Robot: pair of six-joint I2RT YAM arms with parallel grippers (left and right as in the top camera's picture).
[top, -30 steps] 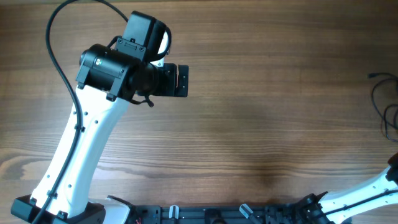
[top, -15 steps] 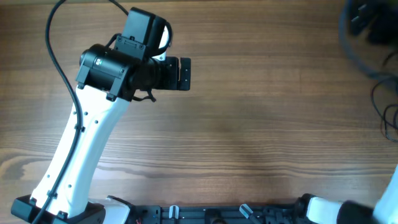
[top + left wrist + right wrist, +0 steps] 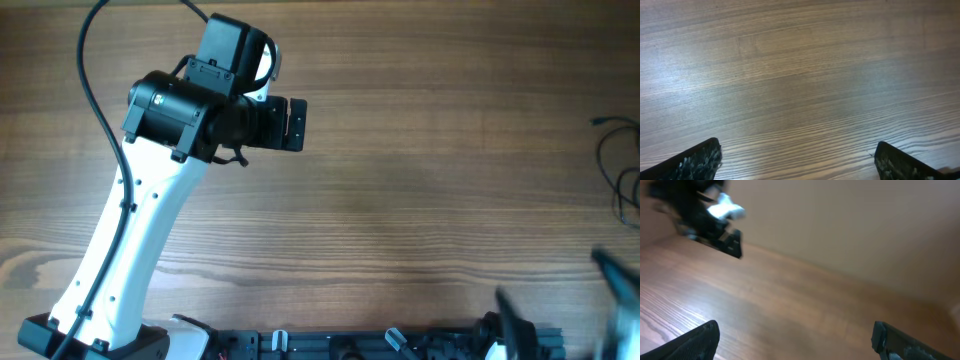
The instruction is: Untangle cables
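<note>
Nearest, at lower right, we see the blurred right gripper (image 3: 795, 331), fingers spread and empty. Beyond it, the cables (image 3: 622, 170) lie tangled at the right edge. Nearer than the cables, upper left, the left gripper (image 3: 796, 149) gapes empty. A hasty sweep might tighten the knots.

The table (image 3: 420, 200) is brown wood with a fine streaked grain, smooth, and shows a soft satin sheen in the left wrist view. The left arm (image 3: 130, 240) has a smooth, slightly glossy white plastic shell. Its motor housing (image 3: 175, 110) is matt black. The left gripper (image 3: 797, 167) carries black pads (image 3: 697, 161) with a rough, speckled face. The cables (image 3: 622, 175) are black, and their finish is too small to tell.
</note>
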